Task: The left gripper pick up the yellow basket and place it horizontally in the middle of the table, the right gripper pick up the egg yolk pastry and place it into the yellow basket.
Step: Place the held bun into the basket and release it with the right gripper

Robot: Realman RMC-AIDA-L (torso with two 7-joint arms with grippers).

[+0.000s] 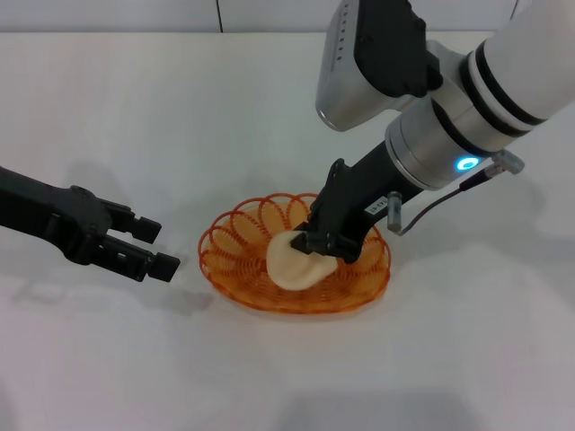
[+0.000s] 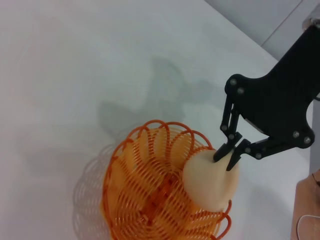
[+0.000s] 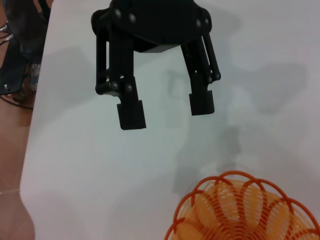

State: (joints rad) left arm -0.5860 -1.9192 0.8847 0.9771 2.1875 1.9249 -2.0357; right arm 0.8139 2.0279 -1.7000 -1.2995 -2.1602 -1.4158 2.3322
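Note:
The yellow basket (image 1: 235, 247) lies flat in the middle of the white table (image 1: 135, 108). The egg yolk pastry (image 1: 289, 265) is inside it, at its near middle. My right gripper (image 1: 314, 244) reaches down into the basket, its fingers pinched on the pastry's top. The left wrist view shows this grip (image 2: 231, 154) on the pastry (image 2: 210, 180) in the basket (image 2: 145, 200). My left gripper (image 1: 160, 248) is open and empty, just left of the basket and apart from it. The right wrist view shows it (image 3: 166, 111) beyond the basket's rim (image 3: 240, 210).
The right arm's silver wrist housing (image 1: 359, 63) hangs over the table behind the basket. The table's far edge meets a grey wall at the top of the head view.

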